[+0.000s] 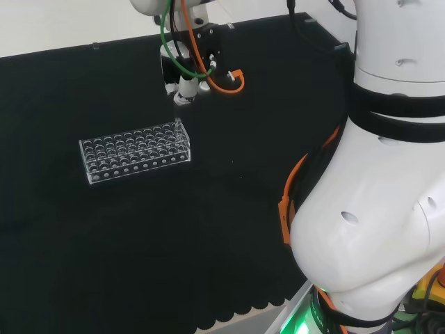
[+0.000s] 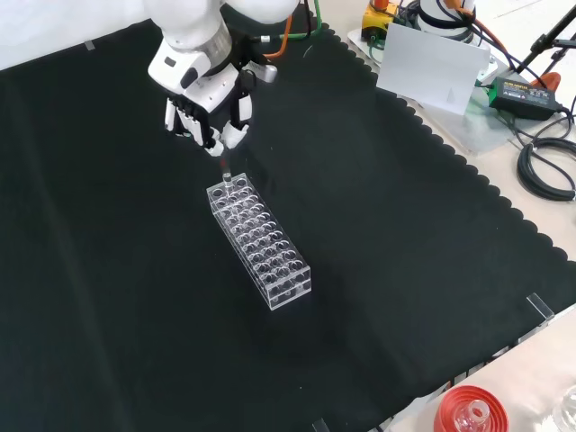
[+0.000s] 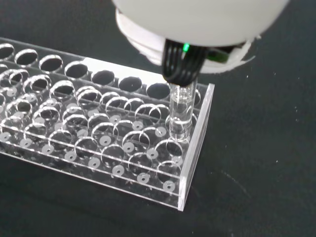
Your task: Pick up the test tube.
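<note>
Test tube (image 3: 179, 114): upright in an end hole of the clear rack (image 3: 89, 133), top under the fingers.
Hand (image 2: 209, 112): directly above that rack end, fingers pointing down; whether they grip the tube, cannot tell.
Rack: on black cloth (image 2: 405, 270).

Even overhead light, blurred near hand (image 3: 207, 19)

We count one clear rack (image 2: 260, 246) near the middle of the cloth (image 2: 405, 270), one test tube (image 3: 180, 112) in it, and one hand (image 2: 209, 112) above.
</note>
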